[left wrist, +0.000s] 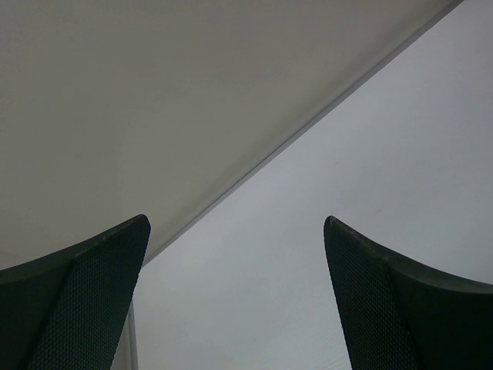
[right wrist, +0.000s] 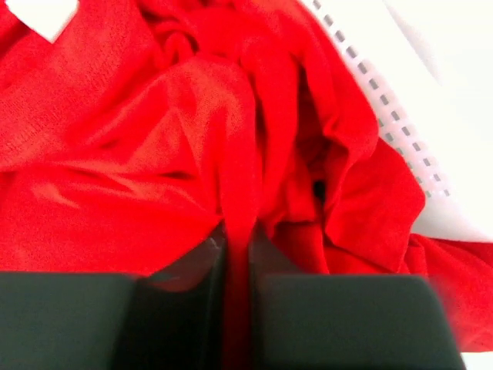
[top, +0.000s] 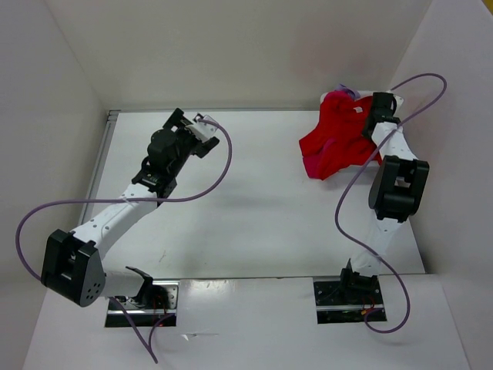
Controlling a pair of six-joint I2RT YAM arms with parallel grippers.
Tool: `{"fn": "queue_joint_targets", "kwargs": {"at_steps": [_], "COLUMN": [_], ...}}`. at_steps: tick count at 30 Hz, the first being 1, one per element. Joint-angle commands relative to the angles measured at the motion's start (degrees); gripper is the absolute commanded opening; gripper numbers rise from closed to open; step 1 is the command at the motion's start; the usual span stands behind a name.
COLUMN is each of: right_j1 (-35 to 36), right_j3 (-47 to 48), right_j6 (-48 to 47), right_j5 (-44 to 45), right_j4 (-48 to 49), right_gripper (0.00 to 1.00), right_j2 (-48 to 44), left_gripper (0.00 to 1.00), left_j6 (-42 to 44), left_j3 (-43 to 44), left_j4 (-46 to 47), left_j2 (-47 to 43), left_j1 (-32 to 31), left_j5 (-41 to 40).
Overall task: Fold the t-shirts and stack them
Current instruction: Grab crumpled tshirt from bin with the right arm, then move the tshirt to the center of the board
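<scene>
T-shirts (top: 339,140) lie heaped at the far right corner of the desk (top: 254,216) in the top view, the right end effector (top: 376,114) at the heap, the left end effector (top: 205,128) well apart. Left wrist: its fingers (left wrist: 85,301) stand spread wide. Right wrist: fingers (right wrist: 177,308) pinch a fold of the red t-shirt (right wrist: 154,131), beside a white bin (right wrist: 431,116).

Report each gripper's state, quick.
Left gripper: open, holding nothing.
Right gripper: closed on a fold of the bright red t-shirt.
</scene>
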Motion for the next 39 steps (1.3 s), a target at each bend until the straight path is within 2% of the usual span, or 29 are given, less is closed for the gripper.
{"fn": "queue_joint_targets", "kwargs": {"at_steps": [1, 3, 10, 16, 18, 25, 30, 35, 39], "right_j1": [0.2, 1.6, 8.5, 16.4, 18.2, 21.9, 19.4, 14.4, 14.4], "right_j3": [5.0, 5.7, 5.2, 4.7, 7.2, 16.4, 14.9, 6.6, 5.4], "right_j6": [0.7, -0.1, -6.8, -17.5, -20.1, -25.4, -27.0, -27.9, -24.2], "right_j5": [2.5, 7.4, 22.7, 35.8, 37.1, 37.7, 37.2, 36.7, 34.2], "right_j4": [-0.7, -1.2, 2.9, 14.3, 18.7, 21.5, 23.5, 28.3, 24.5], "right_gripper": [0.09, 0.00, 0.00, 0.00, 0.00, 0.00, 0.00, 0.00, 0.00], "right_j2": [-0.4, -1.9, -13.1, -22.7, -25.0, -26.2, -26.7, -25.7, -24.4], "left_gripper": [1.00, 1.00, 1.00, 1.00, 1.00, 1.00, 1.00, 1.00, 1.00], "left_j6": [1.4, 1.4, 0.9, -0.2, -0.9, -4.2, -4.8, -6.4, -6.9], "left_j3": [0.3, -0.3, -2.0, -4.0, -4.7, -6.5, -7.0, -8.2, -8.2], "left_j4": [2.9, 2.9, 4.1, 4.6, 5.1, 5.7, 4.5, 3.3, 2.8], "left_j2": [-1.5, -2.0, -3.7, -8.6, -9.8, -15.4, -19.2, -21.3, -21.8], "left_j1": [-0.1, -0.1, -0.1, -0.1, -0.1, -0.1, -0.1, -0.1, -0.1], "left_j5": [1.5, 2.2, 4.2, 4.7, 4.7, 5.3, 5.3, 5.8, 6.5]}}
